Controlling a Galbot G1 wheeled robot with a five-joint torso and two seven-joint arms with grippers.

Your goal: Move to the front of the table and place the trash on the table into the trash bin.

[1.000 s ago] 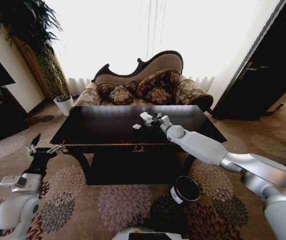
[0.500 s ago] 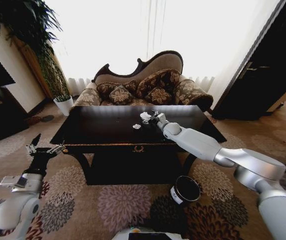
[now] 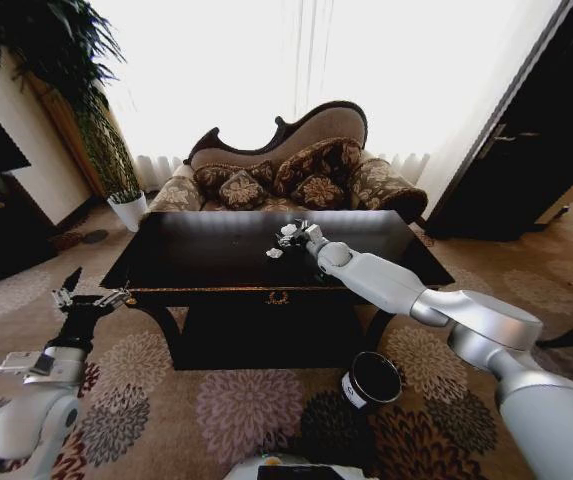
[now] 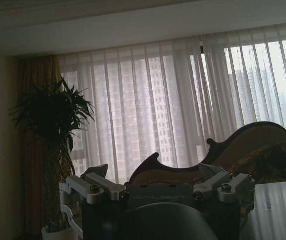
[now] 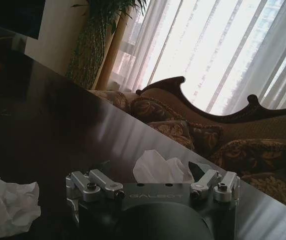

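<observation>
Now reaching: right gripper, fingers open, straddling paper wad at table's 1 o'clock | left gripper idling open at 8 | next, judging: closing squarely.

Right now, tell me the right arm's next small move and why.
Probably close the right gripper on the paper wad. In the right wrist view the wad sits between its open fingers on the table, so a grasp looks ready. The other wad lies off to the side; the left gripper waits beside the table.

Right tool outstretched, fingers apart.
</observation>
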